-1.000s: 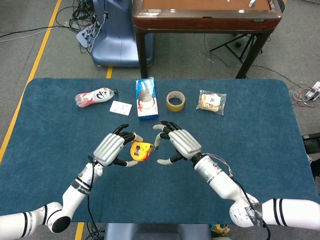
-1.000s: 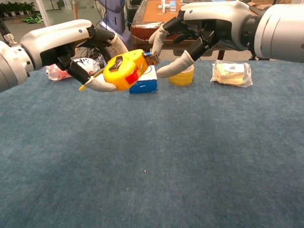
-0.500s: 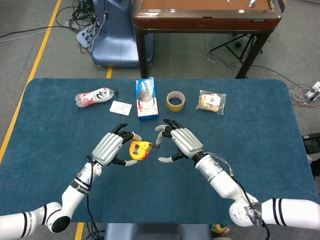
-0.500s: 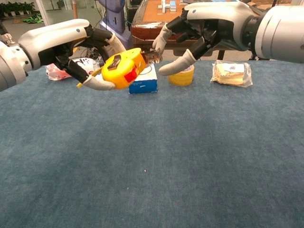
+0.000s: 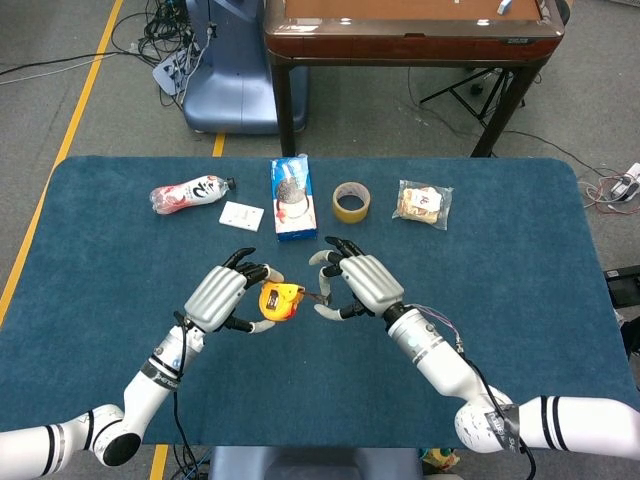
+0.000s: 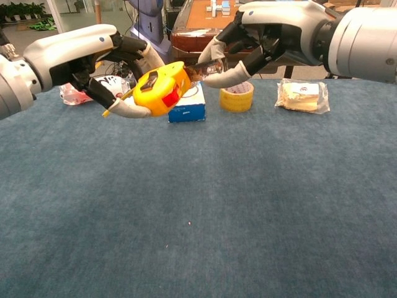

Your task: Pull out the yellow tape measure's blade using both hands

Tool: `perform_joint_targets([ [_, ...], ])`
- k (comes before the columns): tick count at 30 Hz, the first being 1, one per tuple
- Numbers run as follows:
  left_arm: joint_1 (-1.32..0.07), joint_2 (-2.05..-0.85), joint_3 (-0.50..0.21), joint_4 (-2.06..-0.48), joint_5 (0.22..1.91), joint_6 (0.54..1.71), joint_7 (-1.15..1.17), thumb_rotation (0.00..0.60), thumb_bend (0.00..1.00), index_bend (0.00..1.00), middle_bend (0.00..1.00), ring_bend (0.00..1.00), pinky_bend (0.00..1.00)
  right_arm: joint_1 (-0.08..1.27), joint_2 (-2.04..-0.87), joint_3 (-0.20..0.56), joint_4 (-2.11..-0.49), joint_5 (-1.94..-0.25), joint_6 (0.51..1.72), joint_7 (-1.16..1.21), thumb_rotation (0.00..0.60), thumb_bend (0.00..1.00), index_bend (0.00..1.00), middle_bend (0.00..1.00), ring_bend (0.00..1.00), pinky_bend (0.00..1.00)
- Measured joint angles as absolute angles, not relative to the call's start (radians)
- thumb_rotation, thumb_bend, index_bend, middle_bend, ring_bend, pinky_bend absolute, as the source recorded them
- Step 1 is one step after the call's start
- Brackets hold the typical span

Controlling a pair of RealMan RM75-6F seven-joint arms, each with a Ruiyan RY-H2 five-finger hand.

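Observation:
My left hand (image 5: 222, 297) (image 6: 93, 59) holds the yellow tape measure (image 5: 280, 302) (image 6: 160, 90) above the blue table, its red button facing the chest camera. A short length of blade (image 6: 203, 69) sticks out of the case toward the right. My right hand (image 5: 360, 285) (image 6: 273, 37) pinches the blade's end between thumb and fingertip, close beside the case. The other fingers of that hand are held clear of it.
At the back of the table (image 5: 520, 260) lie a red bottle (image 5: 188, 195), a white card (image 5: 241, 215), a blue box (image 5: 291, 196), a yellow tape roll (image 5: 351, 201) and a bagged snack (image 5: 422, 203). A brown table (image 5: 400, 30) stands beyond.
My right hand's thumb and finger have closed on the blade tip, which they were only near before. A short piece of blade now shows. The left hand barely moved.

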State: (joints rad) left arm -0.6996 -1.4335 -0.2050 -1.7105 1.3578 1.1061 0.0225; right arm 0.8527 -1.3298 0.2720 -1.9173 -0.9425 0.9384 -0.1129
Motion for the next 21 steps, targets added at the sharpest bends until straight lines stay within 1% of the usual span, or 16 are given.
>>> perform_joint_targets([
  [8,-0.699,-1.434,-0.203,-1.705,1.358,1.105,0.015,0.600,0.17,0.51,0.52,0.34,0.08,0.855,-1.335,0.272,-1.910,-0.936,0.942,-0.116,0.600,0.40,0.70,0.28,0.00,0.00],
  [10,-0.699,-1.435,-0.202,-1.703,1.358,1.105,0.013,0.600,0.17,0.51,0.52,0.34,0.08,0.855,-1.337,0.272,-1.907,-0.936,0.944,-0.117,0.600,0.43,0.71,0.28,0.00,0.00],
  [12,-0.699,-1.435,-0.200,-1.699,1.359,1.103,0.011,0.600,0.17,0.51,0.52,0.34,0.08,0.854,-1.338,0.272,-1.903,-0.934,0.946,-0.117,0.600,0.49,0.71,0.29,0.00,0.00],
  [16,-0.697,-1.434,-0.196,-1.692,1.362,1.102,0.002,0.600,0.17,0.51,0.52,0.34,0.08,0.853,-1.340,0.270,-1.892,-0.935,0.948,-0.118,0.600,0.56,0.72,0.29,0.00,0.00],
  [21,-0.691,-1.425,-0.188,-1.685,1.374,1.104,-0.009,0.600,0.17,0.51,0.52,0.34,0.08,0.848,-1.337,0.266,-1.884,-0.939,0.950,-0.118,0.600,0.59,0.72,0.30,0.00,0.00],
])
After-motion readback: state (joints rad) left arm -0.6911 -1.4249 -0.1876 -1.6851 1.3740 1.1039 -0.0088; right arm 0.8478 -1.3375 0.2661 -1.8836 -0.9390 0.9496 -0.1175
